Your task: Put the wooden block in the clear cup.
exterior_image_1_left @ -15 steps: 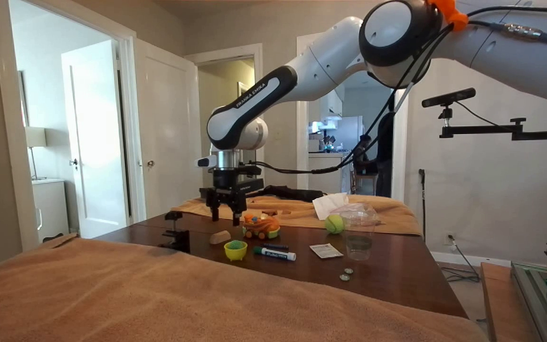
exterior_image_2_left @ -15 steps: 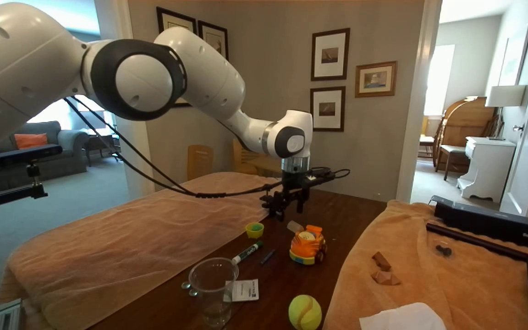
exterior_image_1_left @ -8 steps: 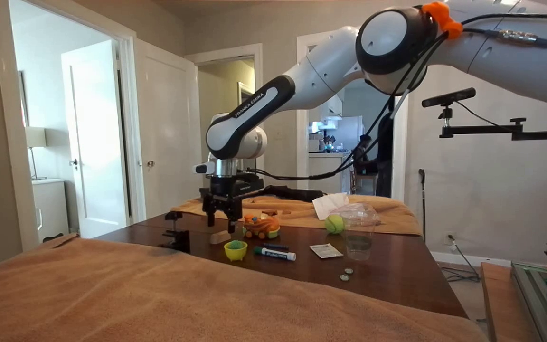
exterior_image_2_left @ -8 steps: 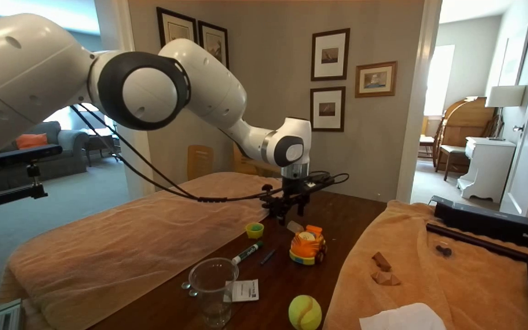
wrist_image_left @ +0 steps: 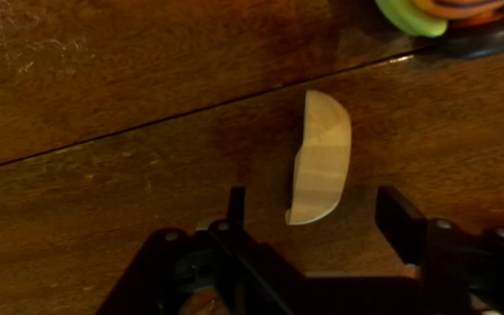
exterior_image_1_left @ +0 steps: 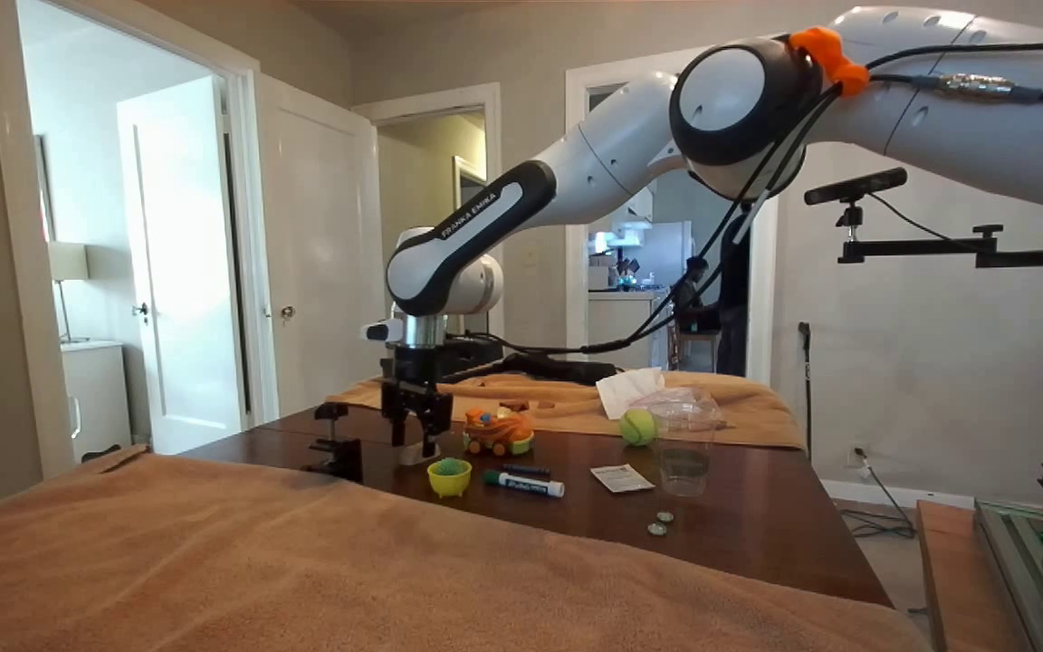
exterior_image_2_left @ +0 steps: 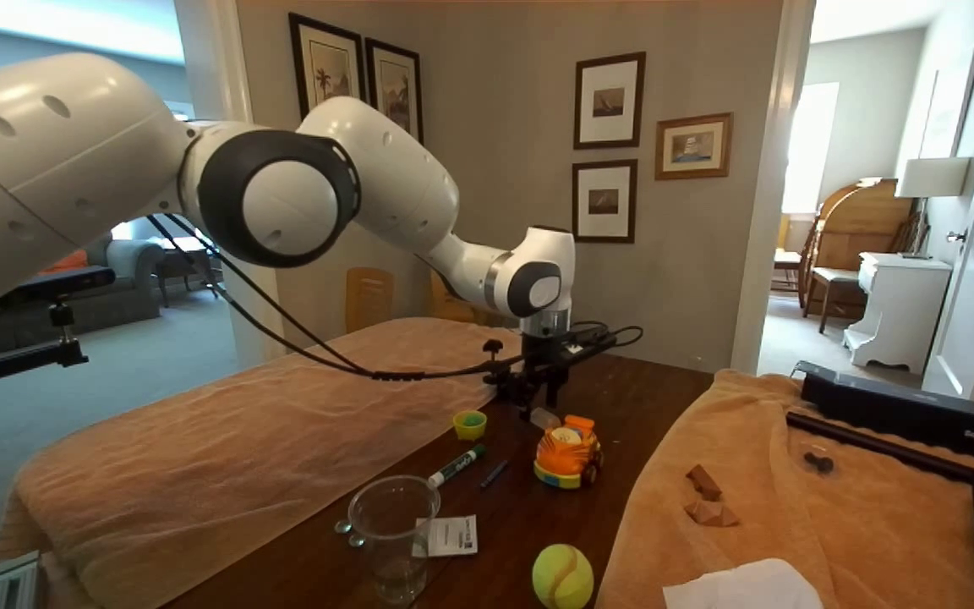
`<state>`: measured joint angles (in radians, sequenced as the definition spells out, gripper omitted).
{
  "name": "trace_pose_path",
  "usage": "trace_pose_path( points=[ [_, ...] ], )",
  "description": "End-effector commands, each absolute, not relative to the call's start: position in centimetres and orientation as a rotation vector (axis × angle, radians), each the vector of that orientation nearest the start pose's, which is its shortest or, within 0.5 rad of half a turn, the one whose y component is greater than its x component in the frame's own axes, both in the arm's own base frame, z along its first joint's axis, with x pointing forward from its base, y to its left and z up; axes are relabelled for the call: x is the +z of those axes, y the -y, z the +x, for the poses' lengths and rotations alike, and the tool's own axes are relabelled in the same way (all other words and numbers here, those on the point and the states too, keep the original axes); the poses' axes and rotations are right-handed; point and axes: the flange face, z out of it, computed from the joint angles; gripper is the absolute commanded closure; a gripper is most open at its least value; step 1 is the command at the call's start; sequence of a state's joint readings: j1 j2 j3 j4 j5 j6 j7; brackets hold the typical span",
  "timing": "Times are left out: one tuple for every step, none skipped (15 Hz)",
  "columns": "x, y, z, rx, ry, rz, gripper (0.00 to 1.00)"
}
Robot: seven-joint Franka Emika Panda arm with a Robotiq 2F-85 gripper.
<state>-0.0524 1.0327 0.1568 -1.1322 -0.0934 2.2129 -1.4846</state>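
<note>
The wooden block (wrist_image_left: 323,153) is pale with one curved side and lies on the dark table. It also shows in both exterior views (exterior_image_1_left: 416,455) (exterior_image_2_left: 544,418). My gripper (wrist_image_left: 311,192) is open and points down. In the wrist view its fingertips stand on either side of the block's near end, with a gap on both sides. In an exterior view the gripper (exterior_image_1_left: 413,446) is low, its fingertips near the block's height. The clear cup (exterior_image_2_left: 394,541) stands upright across the table, far from the gripper; it also shows in an exterior view (exterior_image_1_left: 684,469).
An orange toy car (exterior_image_1_left: 496,431) stands close beside the block. A lime-green bowl (exterior_image_1_left: 449,484) is near it. A marker (exterior_image_1_left: 526,484), a white packet (exterior_image_1_left: 623,478), a tennis ball (exterior_image_1_left: 638,427) and glass beads (exterior_image_1_left: 657,530) lie towards the cup. A black clamp (exterior_image_1_left: 337,453) is at the table edge.
My gripper has moved down from above the table to the block, with its fingers still apart. The block, cup and other objects have not moved.
</note>
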Motion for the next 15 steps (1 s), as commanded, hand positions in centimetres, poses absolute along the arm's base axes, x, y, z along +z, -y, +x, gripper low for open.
trace_pose_path(
  points=[
    [17.7, -3.9, 78.3, -0.169, 2.233, -2.202, 0.43],
    [17.6, -3.9, 78.4, -0.171, 2.233, -2.201, 0.57],
    [17.6, -3.9, 78.5, -0.179, 2.231, -2.2, 0.6],
    [17.6, -3.9, 78.6, -0.182, 2.232, -2.199, 0.72],
    [17.5, -3.9, 78.7, -0.182, 2.232, -2.196, 0.81],
    [17.5, -4.0, 78.6, -0.18, 2.233, -2.187, 0.88],
    [17.4, -4.2, 78.6, -0.179, 2.234, -2.176, 0.95],
    [17.6, -4.6, 78.4, -0.175, 2.233, -2.164, 0.92],
    [18.3, -5.1, 78.1, -0.169, 2.232, -2.149, 0.91],
    [19.2, -5.6, 77.6, -0.151, 2.229, -2.143, 0.91],
    [19.8, -6.0, 77.3, -0.142, 2.229, -2.13, 0.91],
    [20.7, -6.4, 76.9, -0.118, 2.232, -2.137, 0.91],
    [21.8, -6.7, 76.3, -0.092, 2.219, -2.129, 0.91],
    [22.9, -6.7, 75.6, -0.061, 2.217, -2.119, 0.91],
    [23.7, -6.8, 75.1, -0.034, 2.217, -2.109, 0.91]
  ],
)
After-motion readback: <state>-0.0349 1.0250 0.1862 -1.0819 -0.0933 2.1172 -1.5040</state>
